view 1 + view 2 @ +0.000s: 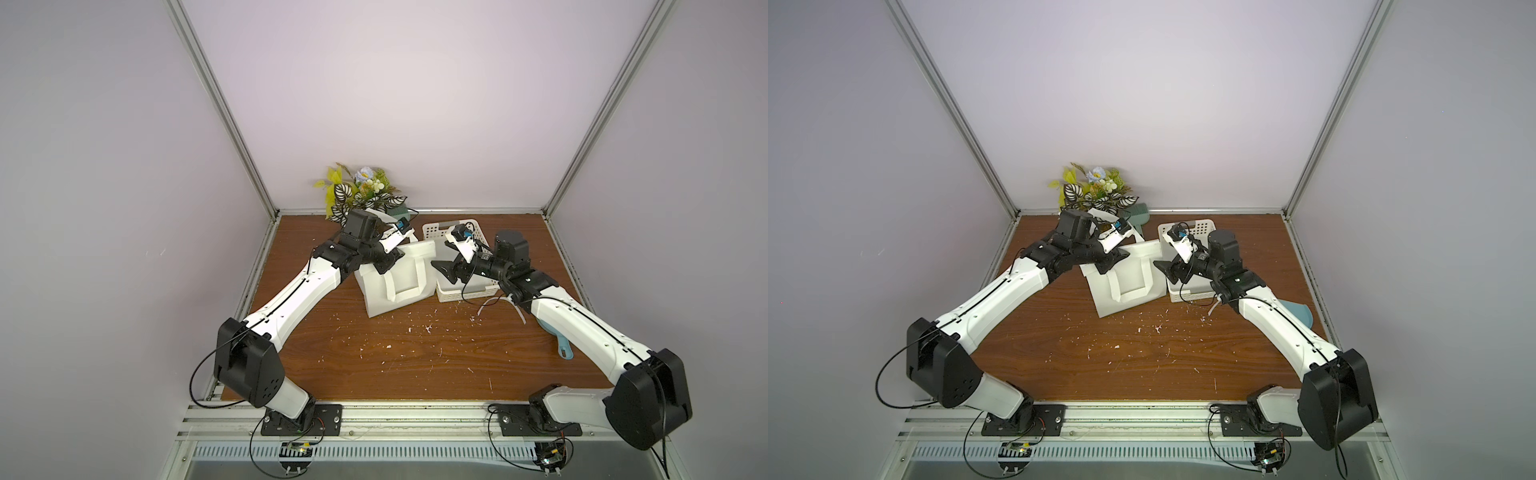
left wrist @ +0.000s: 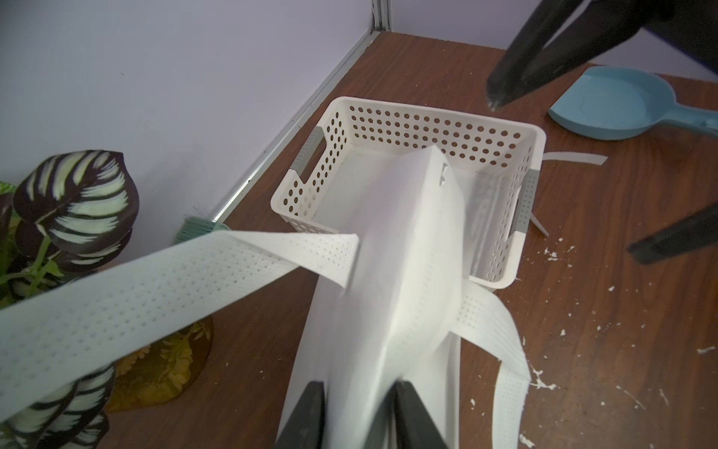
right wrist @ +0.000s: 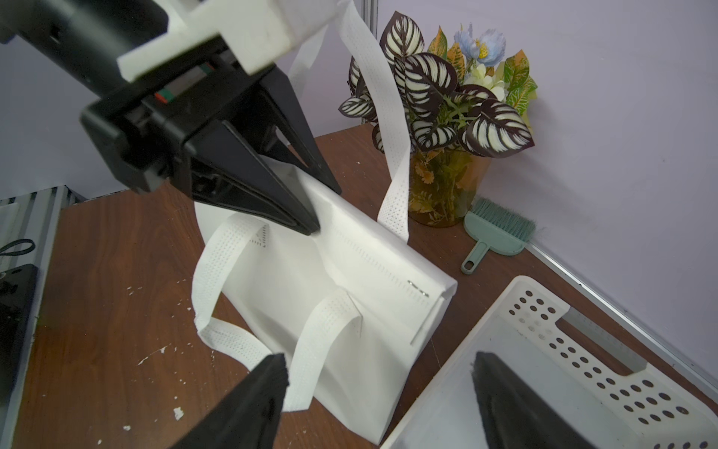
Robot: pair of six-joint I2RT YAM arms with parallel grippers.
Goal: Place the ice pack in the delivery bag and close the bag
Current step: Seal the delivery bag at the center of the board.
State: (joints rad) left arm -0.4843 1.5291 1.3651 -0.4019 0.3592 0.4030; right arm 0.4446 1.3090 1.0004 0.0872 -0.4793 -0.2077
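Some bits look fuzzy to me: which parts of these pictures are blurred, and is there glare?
Left wrist view: the delivery bag near the lens is smeared, the basket behind sharp. Right wrist view: jaws of the right gripper soft, plant crisp. Both top views: even light, faint shadows.

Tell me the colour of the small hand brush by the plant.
The brush is teal green, clearest in the right wrist view.

White delivery bag (image 3: 311, 295) standing, top folded shut, just beside basket (image 3: 544, 307).
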